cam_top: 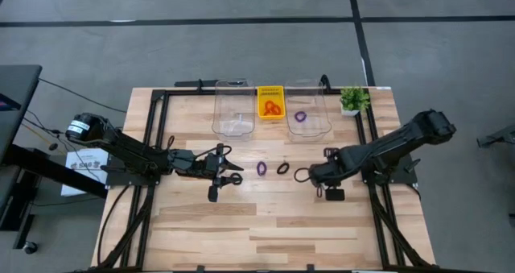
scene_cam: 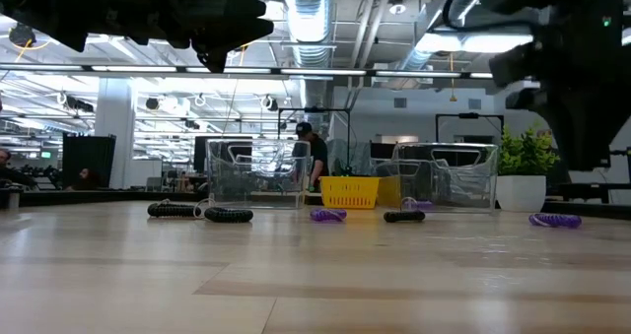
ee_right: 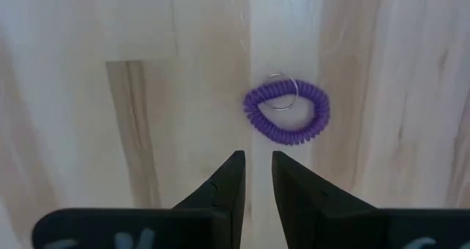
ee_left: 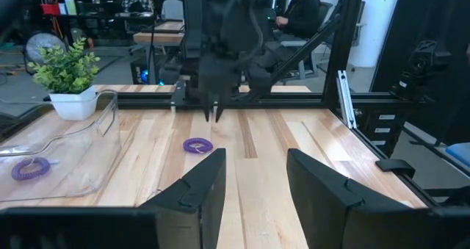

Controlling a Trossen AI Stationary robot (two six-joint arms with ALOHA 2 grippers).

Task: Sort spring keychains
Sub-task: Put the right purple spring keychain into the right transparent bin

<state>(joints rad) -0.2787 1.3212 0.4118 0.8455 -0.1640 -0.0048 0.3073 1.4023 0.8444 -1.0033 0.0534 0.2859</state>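
Bench (cam_top: 265,225): carries everything below.
Back edge, left to right: bin (cam_top: 233,108), basket (cam_top: 270,101), second bin (cam_top: 307,108), plant (cam_top: 352,100) by the back right corner.
In basket: keychains (cam_top: 272,108).
In second bin: one keychain (cam_top: 300,117).
Bench middle: two keychains (cam_top: 261,168) (cam_top: 283,168) side by side, before the basket.
Left gripper (cam_top: 228,169): left of that pair.
Right gripper (cam_top: 315,174): right of it, above a keychain (ee_right: 287,111).
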